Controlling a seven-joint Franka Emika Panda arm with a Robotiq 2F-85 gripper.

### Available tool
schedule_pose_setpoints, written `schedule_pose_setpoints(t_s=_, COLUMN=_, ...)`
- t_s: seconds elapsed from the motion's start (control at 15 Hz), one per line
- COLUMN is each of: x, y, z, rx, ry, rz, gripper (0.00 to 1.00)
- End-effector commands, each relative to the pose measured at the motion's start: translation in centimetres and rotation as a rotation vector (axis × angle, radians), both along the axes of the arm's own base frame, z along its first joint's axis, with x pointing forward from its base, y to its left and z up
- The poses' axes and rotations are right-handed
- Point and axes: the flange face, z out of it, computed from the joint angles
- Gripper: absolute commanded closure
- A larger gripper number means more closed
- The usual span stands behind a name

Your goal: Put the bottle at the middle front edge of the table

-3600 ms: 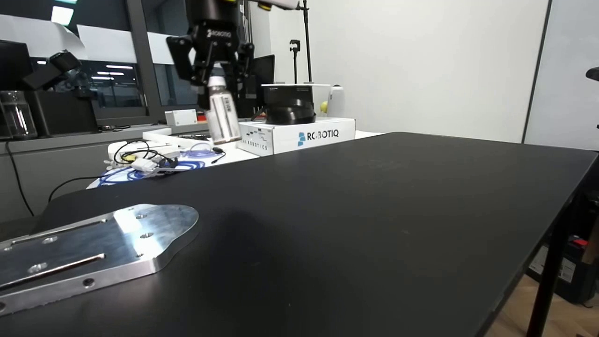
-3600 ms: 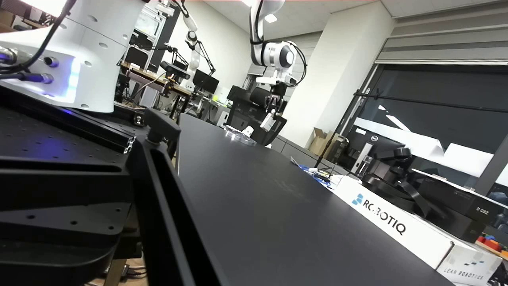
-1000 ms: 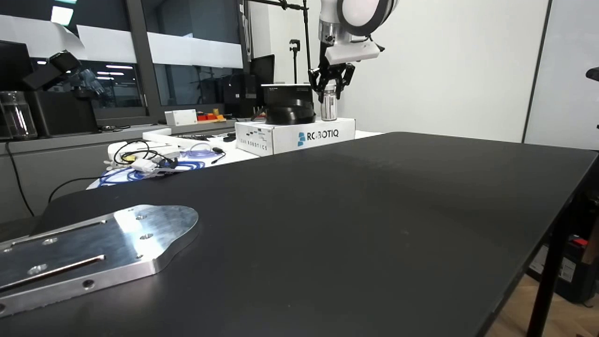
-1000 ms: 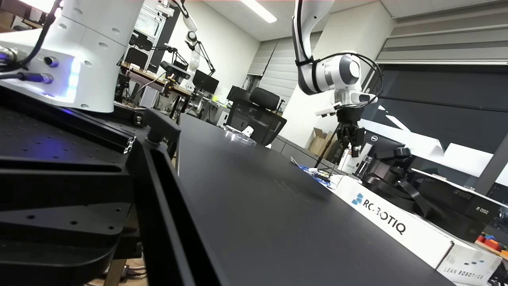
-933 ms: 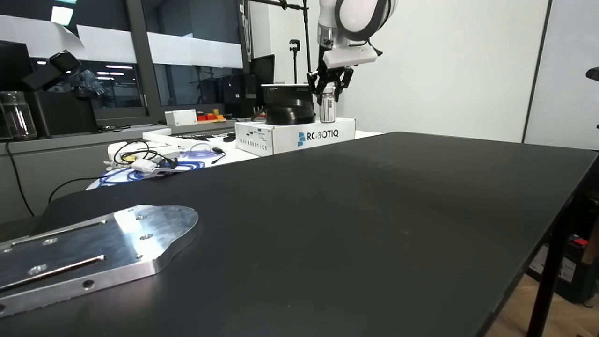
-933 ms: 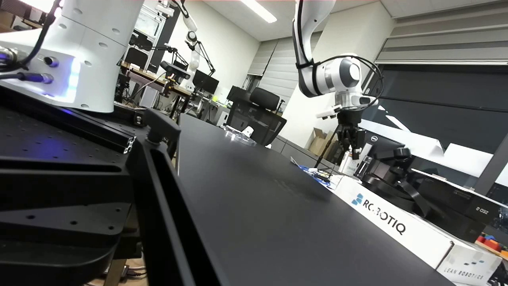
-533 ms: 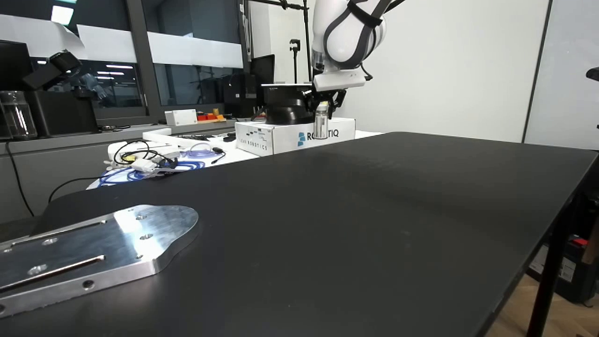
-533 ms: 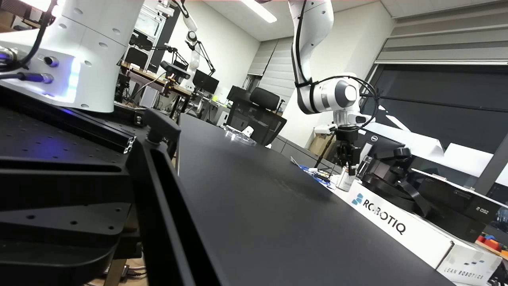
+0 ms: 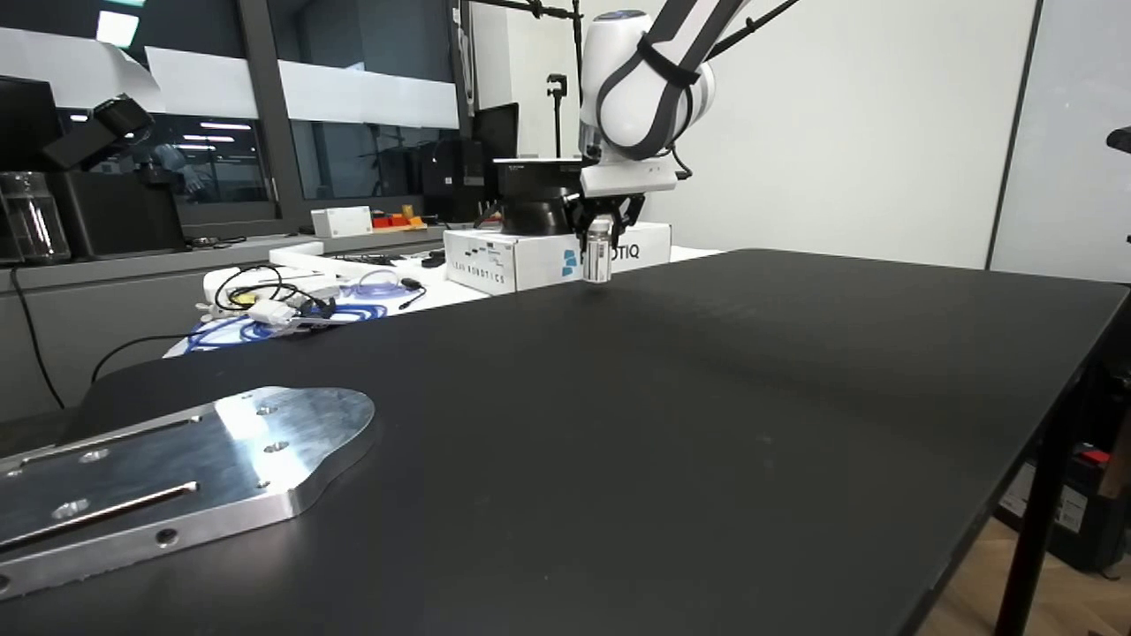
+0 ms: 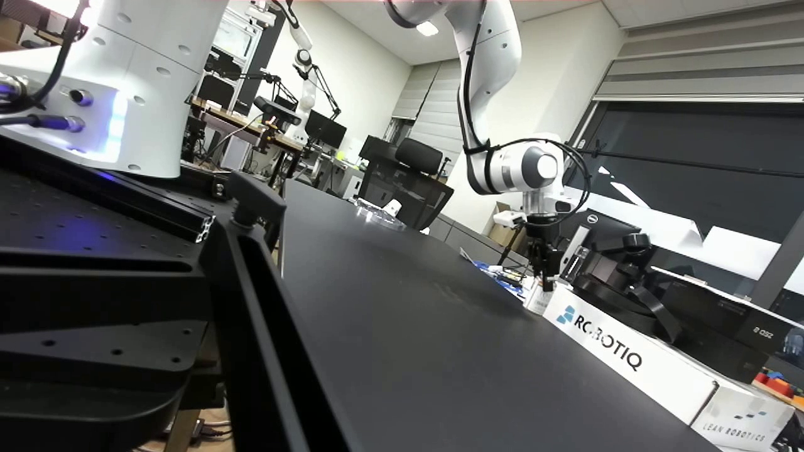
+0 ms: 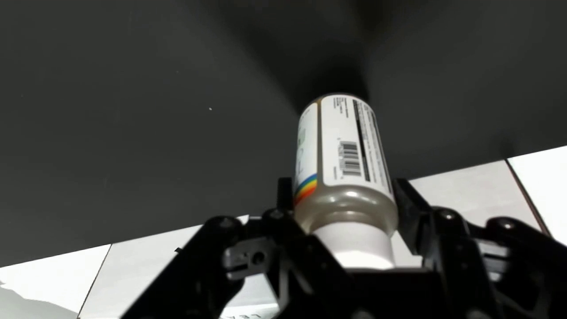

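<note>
The bottle (image 9: 598, 258) is clear with a white label and whitish cap. It stands roughly upright, cap up, at the long edge of the black table (image 9: 671, 442) beside the white box. It also shows in an exterior view (image 10: 537, 300) and in the wrist view (image 11: 345, 150). My gripper (image 11: 343, 197) has one finger against each side of the bottle's shoulder, with the cap between the jaws. The gripper shows in both exterior views (image 9: 602, 231) (image 10: 544, 276). The bottle's base is at or just over the tabletop; whether it touches is unclear.
The white and blue box (image 9: 482, 263) stands along the table edge behind the bottle, with black equipment (image 9: 535, 208) on it. A shiny metal plate (image 9: 203, 468) lies at one end of the table. Cables (image 9: 274, 305) lie beyond the edge.
The bottle was held tilted high near the plate's end. The gripper carried it across toward the box, straightened it, then lowered it to the table edge. The grip stayed shut.
</note>
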Motion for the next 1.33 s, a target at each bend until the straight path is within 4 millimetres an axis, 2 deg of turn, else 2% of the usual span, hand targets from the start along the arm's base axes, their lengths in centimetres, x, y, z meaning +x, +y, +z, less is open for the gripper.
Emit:
schedule_pose_setpoints(t_s=0.0, x=1.1, y=-0.1, z=-0.1, rx=0.003, ry=-0.002, rz=-0.037, gripper=0.69)
schedule_pose_setpoints(t_s=0.07, x=1.1, y=-0.1, z=-0.2, rx=0.002, ry=0.000, rz=-0.040, gripper=0.69)
schedule_pose_setpoints(t_s=0.13, x=1.2, y=-0.1, z=-0.2, rx=0.003, ry=0.005, rz=-0.048, gripper=0.62)
schedule_pose_setpoints(t_s=0.2, x=1.2, y=-0.1, z=-0.1, rx=0.011, ry=0.017, rz=-0.053, gripper=0.19)
schedule_pose_setpoints(t_s=0.27, x=1.2, y=-0.1, z=0.4, rx=0.020, ry=0.029, rz=-0.060, gripper=0.18)
schedule_pose_setpoints(t_s=0.47, x=1.5, y=0.1, z=3.0, rx=0.032, ry=0.025, rz=-0.069, gripper=0.00)
schedule_pose_setpoints(t_s=0.73, x=1.8, y=1.3, z=8.9, rx=0.017, ry=-0.026, rz=-0.047, gripper=0.00)
schedule_pose_setpoints(t_s=1.0, x=0.5, y=3.3, z=14.5, rx=-0.047, ry=0.003, rz=-0.001, gripper=0.00)
schedule_pose_setpoints(t_s=1.07, x=1.6, y=2.6, z=12.3, rx=-0.016, ry=-0.026, rz=-0.006, gripper=0.00)
schedule_pose_setpoints(t_s=1.13, x=1.4, y=3.2, z=13.5, rx=-0.025, ry=-0.018, rz=-0.002, gripper=0.00)
schedule_pose_setpoints(t_s=1.27, x=1.0, y=3.9, z=14.6, rx=-0.032, ry=-0.010, rz=0.004, gripper=0.00)
